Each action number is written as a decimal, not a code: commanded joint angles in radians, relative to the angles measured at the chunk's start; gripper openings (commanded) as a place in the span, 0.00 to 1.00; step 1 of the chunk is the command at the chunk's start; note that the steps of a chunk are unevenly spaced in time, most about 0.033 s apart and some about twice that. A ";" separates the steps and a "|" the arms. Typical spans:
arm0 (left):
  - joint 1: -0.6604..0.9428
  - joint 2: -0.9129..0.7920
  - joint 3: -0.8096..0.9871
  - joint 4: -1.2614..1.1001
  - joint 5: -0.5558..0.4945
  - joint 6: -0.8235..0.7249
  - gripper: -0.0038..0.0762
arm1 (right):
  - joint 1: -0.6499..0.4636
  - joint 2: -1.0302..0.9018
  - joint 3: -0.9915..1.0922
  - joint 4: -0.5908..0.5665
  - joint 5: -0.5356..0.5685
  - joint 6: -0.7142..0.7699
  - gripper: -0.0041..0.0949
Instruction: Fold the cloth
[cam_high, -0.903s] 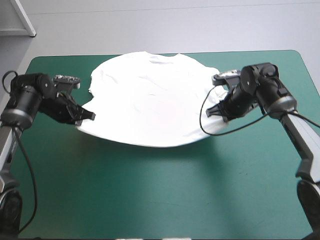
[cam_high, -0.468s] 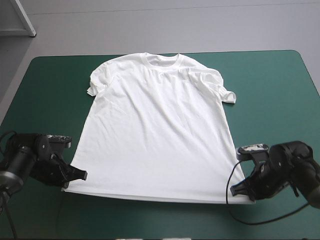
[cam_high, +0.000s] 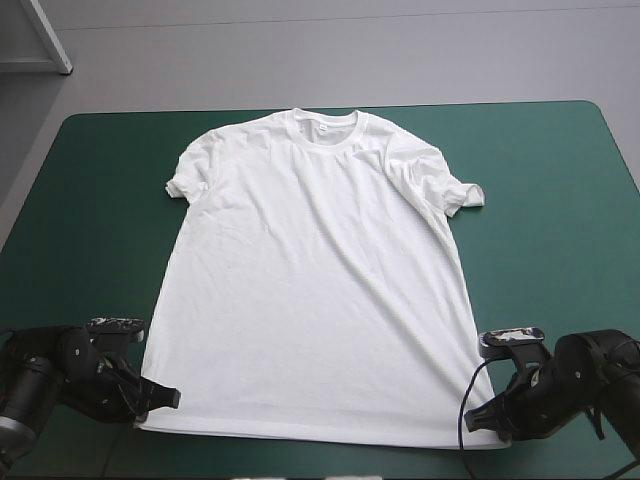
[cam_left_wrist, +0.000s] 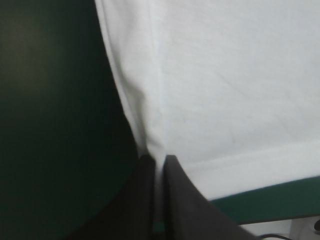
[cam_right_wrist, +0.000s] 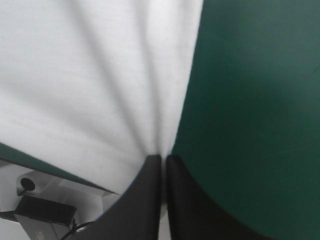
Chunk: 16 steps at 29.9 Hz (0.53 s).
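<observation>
T-shirt (cam_high: 315, 280) is spread flat on the teal-green cover (cam_high: 95, 220), front up, white, short sleeves. It stretches between the two grippers and ahead of both.

Left gripper (cam_high: 170, 398): low at the table, on one hem corner. Black fingers all but closed with a thin strip of fabric between the tips. In the left wrist view the side edge is pulled into a soft ridge running straight ahead of the tips. The stitched hem (cam_high: 300, 432) leads off to one side of the gripper, with a strip of cover just beyond it.

Right gripper (cam_high: 475, 418): same pose on the other hem corner, fingers nearly closed on the fabric. In the right wrist view several pleats fan out ahead of the tips; bare cover sits on the outer side.

Hem runs nearly straight from gripper to gripper. Collar (cam_high: 325, 127) is at the end farthest from both. Sleeve (cam_high: 185, 170) on the left gripper's side lies fairly flat. Sleeve (cam_high: 455, 190) on the right gripper's side is rumpled, cuff bunched. Long shallow creases run from that shoulder down toward the right gripper's corner. The rest of the body is smooth, with only faint wrinkles.
</observation>
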 joint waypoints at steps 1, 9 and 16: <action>-0.002 -0.010 -0.021 -0.067 0.073 0.042 0.08 | -0.004 -0.006 -0.021 -0.001 0.039 -0.033 0.14; -0.002 -0.010 -0.021 -0.083 0.073 0.064 0.57 | -0.004 -0.006 -0.046 -0.001 0.039 -0.046 0.82; -0.002 -0.010 -0.063 -0.022 0.065 0.059 0.61 | -0.004 -0.006 -0.174 -0.038 0.034 -0.029 0.80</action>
